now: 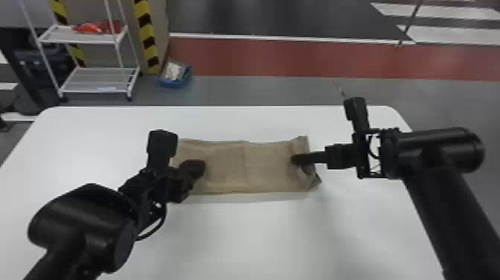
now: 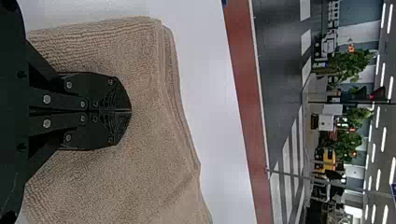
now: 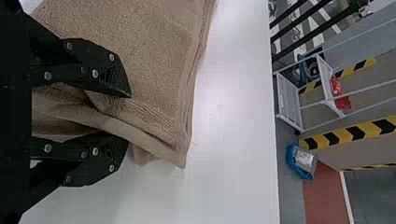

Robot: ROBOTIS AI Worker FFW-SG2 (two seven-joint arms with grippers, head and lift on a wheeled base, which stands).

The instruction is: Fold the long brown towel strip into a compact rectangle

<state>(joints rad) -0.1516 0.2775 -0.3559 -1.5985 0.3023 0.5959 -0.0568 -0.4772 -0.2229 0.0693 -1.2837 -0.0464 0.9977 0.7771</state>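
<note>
Left end effector [image 1: 198, 167], closed, is over the brown towel [image 1: 249, 167] on the surface [image 1: 260, 231]; right end effector [image 1: 301, 164], partly open, straddles its rumpled end.

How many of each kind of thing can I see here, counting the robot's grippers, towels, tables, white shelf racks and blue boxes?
Grippers: 2 (left gripper and right gripper)
Towels: 1 (brown towel strip)
Tables: 1 (white table)
Shelf racks: 1 (white rack)
Boxes: 1 (blue box)
Total: 6
</note>
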